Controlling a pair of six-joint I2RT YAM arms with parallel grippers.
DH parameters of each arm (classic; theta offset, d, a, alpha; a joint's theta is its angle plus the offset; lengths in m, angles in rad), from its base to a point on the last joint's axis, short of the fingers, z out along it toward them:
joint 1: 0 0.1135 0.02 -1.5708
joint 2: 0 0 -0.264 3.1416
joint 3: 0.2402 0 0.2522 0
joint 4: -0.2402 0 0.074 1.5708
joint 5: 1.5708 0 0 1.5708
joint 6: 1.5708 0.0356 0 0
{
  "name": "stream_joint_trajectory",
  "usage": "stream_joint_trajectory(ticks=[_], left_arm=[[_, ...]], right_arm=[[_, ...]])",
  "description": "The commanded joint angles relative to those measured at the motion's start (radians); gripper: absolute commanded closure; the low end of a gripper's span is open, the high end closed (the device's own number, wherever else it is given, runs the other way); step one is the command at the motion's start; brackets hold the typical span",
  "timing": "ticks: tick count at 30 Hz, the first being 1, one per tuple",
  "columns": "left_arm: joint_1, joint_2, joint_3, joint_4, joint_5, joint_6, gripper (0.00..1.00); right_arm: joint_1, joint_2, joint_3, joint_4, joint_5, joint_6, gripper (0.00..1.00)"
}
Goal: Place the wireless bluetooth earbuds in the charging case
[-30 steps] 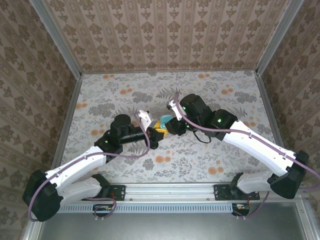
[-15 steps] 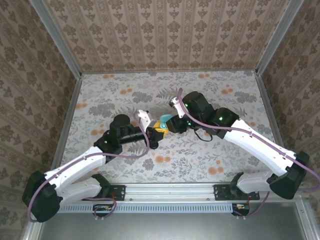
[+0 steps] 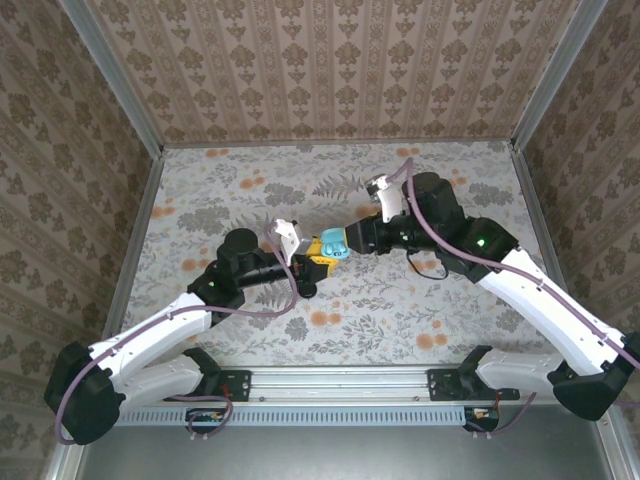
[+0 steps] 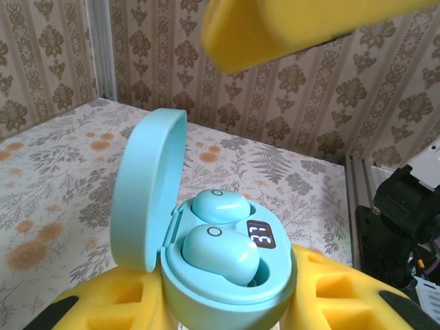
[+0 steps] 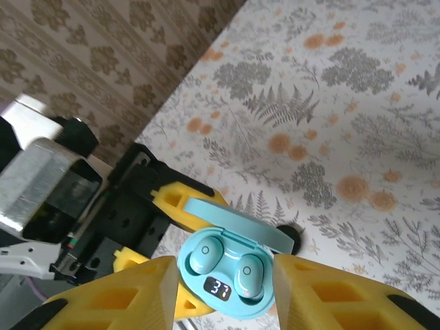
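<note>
My left gripper (image 4: pixel 227 306) clamps the open charging case (image 5: pixel 225 285), both turquoise earbuds (image 4: pixel 220 253) seated inside. My right gripper (image 3: pixel 347 240) hangs unclenched close by it.

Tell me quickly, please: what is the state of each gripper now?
Left gripper: closed on the charging case.
Right gripper: open, holding nothing.

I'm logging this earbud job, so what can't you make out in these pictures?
Left wrist view: the bottom edge cuts off the base of the turquoise plastic charging case and where the left hand grips it.
Same view: a blurred yellow foam shape on top, unidentifiable.
Top view: the case's contents are too small.
Right wrist view: the bottom edge cuts off the right hand behind its fingertips.
</note>
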Motion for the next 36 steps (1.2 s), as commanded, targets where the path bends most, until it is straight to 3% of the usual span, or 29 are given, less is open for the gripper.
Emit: stream_joint_trajectory(ticks=[1,11,21,26,36], left_arm=[[-0.007,-0.017,0.014,0.059,0.057,-0.025,0.96],[-0.015,-0.019,0.035,0.09,0.15,-0.059,0.95],[-0.014,-0.008,0.059,0.087,0.132,-0.041,0.96],[-0.014,0.011,0.07,0.094,0.125,-0.044,0.95],[-0.012,0.0,0.051,0.13,0.079,-0.062,0.95]], right_arm=[[-0.032,-0.017,0.016,0.034,-0.049,0.074,0.57],[-0.115,0.042,-0.04,0.124,-0.178,0.219,0.54],[-0.118,0.037,-0.095,0.156,-0.289,0.26,0.5],[-0.119,0.009,-0.129,0.169,-0.292,0.283,0.43],[-0.125,-0.017,-0.224,0.32,-0.363,0.421,0.36]])
